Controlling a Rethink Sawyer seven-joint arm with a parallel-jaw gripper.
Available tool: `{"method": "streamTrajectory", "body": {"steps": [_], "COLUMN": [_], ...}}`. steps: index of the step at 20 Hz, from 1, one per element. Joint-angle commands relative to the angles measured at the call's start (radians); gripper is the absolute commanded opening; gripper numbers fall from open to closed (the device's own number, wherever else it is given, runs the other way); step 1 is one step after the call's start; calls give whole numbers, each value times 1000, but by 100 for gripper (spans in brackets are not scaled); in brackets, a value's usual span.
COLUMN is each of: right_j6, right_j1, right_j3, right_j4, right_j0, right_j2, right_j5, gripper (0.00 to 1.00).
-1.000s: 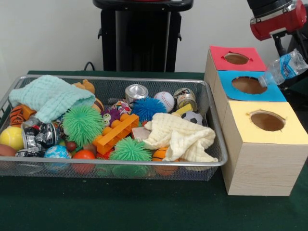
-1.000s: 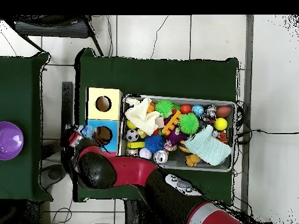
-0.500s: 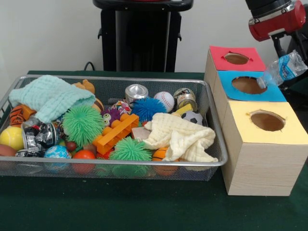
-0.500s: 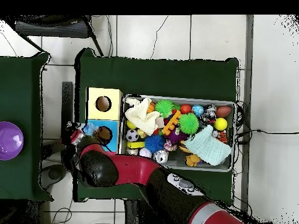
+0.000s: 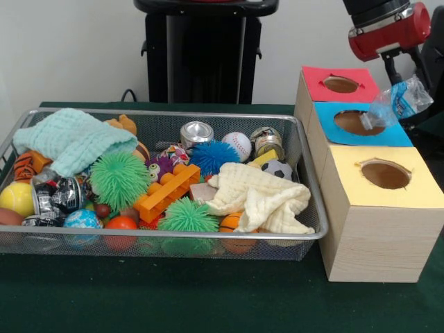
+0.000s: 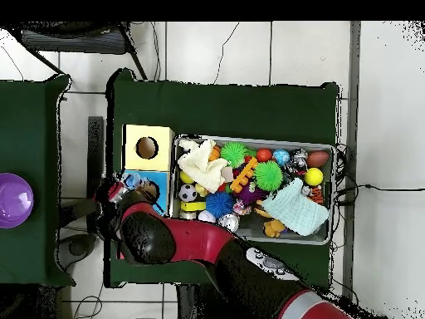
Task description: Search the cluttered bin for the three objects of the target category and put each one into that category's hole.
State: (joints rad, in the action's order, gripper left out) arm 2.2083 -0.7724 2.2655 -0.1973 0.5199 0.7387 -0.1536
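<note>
**Bottle tilted over the blue hole**

While the wire bin at nine o'clock holds its clutter, nothing there is being touched; from the left it shows a pale green cloth, a green spiky ball, an orange block piece, a blue spiky ball and a cream cloth; two metal cans stand near the back wall, possibly the same category as the held item, though that is a guess.

Moving right, the three boxes stand in a row; the red-topped box lies furthest back, the blue-topped box in the middle, the yellow-topped box nearest.

At about two o'clock the red arm holds a plastic water bottle; the gripper's fingertips are hidden behind the bottle, so I cannot tell how its fingers sit on the bottle.

What matters: the bottle's long axis slants from upper right to lower left, its cap end pointing toward eight o'clock and hanging just above the right rim of the blue hole; the hole's centre lies further toward nine o'clock, so the bottle likely needs a small shift that way, or a steeper tilt, before it will drop in cleanly.
</note>
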Motion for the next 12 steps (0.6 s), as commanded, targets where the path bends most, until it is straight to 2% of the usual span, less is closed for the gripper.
{"method": "streamTrajectory", "body": {"steps": [1,11,12], "right_j6": [141,191,193], "right_j1": [12,60,62], "right_j3": [-6,49,55], "right_j4": [14,12,8], "right_j0": [42,63,65], "right_j2": [-4,67,73], "right_j5": [70,52,56], "gripper": [0,0,100]}}
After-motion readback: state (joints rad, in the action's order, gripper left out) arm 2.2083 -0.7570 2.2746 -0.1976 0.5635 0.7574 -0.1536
